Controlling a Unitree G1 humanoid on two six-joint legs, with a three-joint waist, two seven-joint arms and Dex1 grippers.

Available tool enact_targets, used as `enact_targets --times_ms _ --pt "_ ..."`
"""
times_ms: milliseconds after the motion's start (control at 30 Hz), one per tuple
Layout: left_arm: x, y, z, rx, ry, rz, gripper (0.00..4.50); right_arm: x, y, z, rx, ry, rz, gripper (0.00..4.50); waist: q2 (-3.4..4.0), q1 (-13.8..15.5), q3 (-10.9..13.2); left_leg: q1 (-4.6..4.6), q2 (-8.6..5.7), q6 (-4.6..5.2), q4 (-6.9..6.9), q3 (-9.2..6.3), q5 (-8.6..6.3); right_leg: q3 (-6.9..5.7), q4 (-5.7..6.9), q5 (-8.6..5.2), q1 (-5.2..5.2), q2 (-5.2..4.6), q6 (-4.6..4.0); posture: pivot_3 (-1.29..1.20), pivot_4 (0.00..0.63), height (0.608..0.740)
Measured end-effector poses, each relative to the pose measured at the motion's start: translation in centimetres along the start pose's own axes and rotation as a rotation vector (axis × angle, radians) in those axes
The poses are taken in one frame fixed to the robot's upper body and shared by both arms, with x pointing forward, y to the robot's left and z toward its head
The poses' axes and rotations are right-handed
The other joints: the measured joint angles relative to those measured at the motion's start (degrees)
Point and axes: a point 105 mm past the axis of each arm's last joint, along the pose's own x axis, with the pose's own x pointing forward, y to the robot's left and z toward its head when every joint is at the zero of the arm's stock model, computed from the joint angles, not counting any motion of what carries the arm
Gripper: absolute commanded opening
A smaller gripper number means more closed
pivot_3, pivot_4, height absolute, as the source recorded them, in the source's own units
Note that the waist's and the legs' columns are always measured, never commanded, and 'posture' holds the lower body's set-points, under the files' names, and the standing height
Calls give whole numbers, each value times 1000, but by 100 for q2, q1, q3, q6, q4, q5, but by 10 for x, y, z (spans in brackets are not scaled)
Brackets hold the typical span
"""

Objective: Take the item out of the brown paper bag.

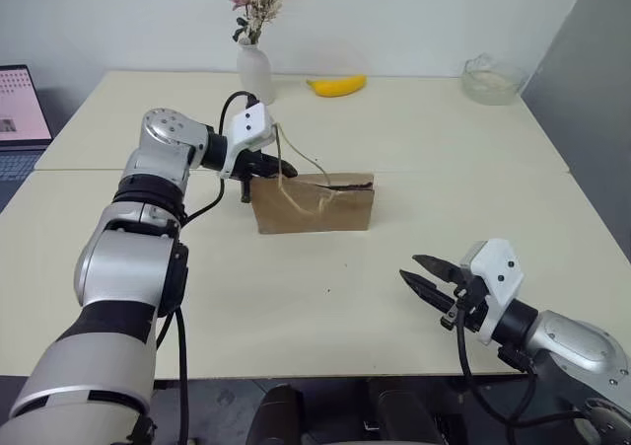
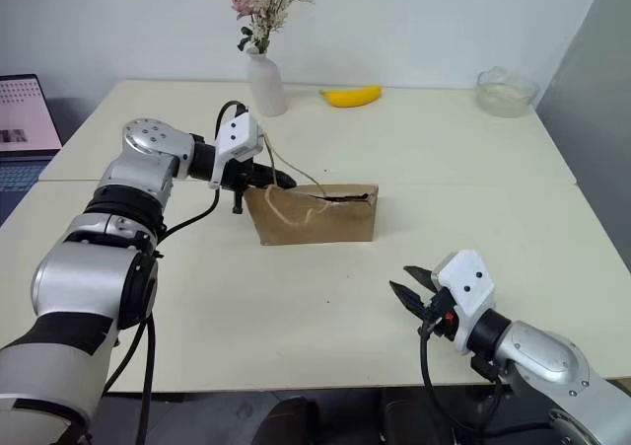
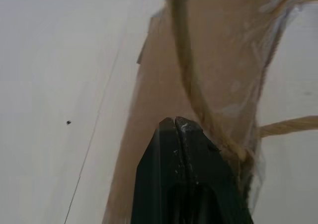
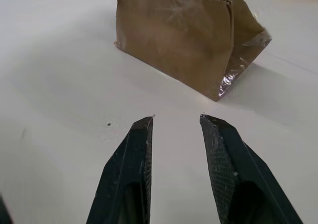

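Left wrist view: left pincer (image 3: 176, 127) closed beside bag's cord handle (image 3: 186, 70); right pincer (image 4: 176, 122) parted, empty.

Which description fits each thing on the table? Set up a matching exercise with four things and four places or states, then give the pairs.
Things:
1. banana
2. brown paper bag
3. left gripper
4. right gripper

Descriptions:
A. jaws apart, over bare table in front of the bag
B. at the table's far edge, beside the white vase
C. jaws shut, at the bag's upper left corner by the cord handle
D. standing mid-table, top open

Pairs: 1-B, 2-D, 3-C, 4-A
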Motion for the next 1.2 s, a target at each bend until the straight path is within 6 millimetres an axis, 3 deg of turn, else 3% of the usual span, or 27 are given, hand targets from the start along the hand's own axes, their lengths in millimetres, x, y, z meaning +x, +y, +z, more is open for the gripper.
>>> enact_targets --times_ms 133,333,400,533,700,733,800,900,1200 --pt "-2 -34 -17 -70 28 -102 0 -3 -1 2 -6 6 14 1536 -1 -21 0 9 13 -1 1 -18 0 7 11 0 0 -5 0 0 150 740" --pt "-11 -72 -14 -118 73 -115 0 -2 2 8 -35 -8 68 1536 -2 12 -1 22 10 -1 8 -34 1 -2 25 0 7 -5 -1 0 150 740" --pt "-13 -77 -10 -119 43 -57 393 -1 6 11 -43 -14 108 1574 -2 12 -1 36 9 -1 8 -34 1 0 24 0 21 -5 -1 0 150 740" --pt "-28 -81 6 -73 -35 97 1442 2 15 15 -67 -16 215 2429 -4 12 -1 51 9 -1 7 -37 1 2 17 0 40 -7 0 0 150 740" --pt "-35 -130 1 13 -74 98 2975 4 24 10 -67 14 343 4138 -5 3 -3 73 15 -2 -5 -26 0 12 6 -2 51 -10 -3 0 150 740" --pt "-34 -143 -2 24 -74 76 3006 4 25 7 -69 28 362 4487 -5 7 -3 75 15 -2 -6 -26 0 11 5 -3 53 -12 -4 0 150 740" --pt "-32 -167 -11 73 -56 21 3006 2 26 1 -78 73 409 4487 -5 24 -2 79 15 -2 -5 -28 0 8 5 -4 55 -15 -7 0 150 740" --pt "-35 -183 -18 154 -36 -11 3006 -1 26 -4 -88 109 458 4487 -9 82 -4 86 13 -2 -2 -38 1 0 6 -24 63 -16 -41 0 150 740" --pt "-24 -197 -27 430 -9 -123 3006 -10 26 -10 -104 167 527 4487 -10 161 -5 83 13 -2 -10 -24 -1 3 -6 -22 63 -19 -37 0 150 740"
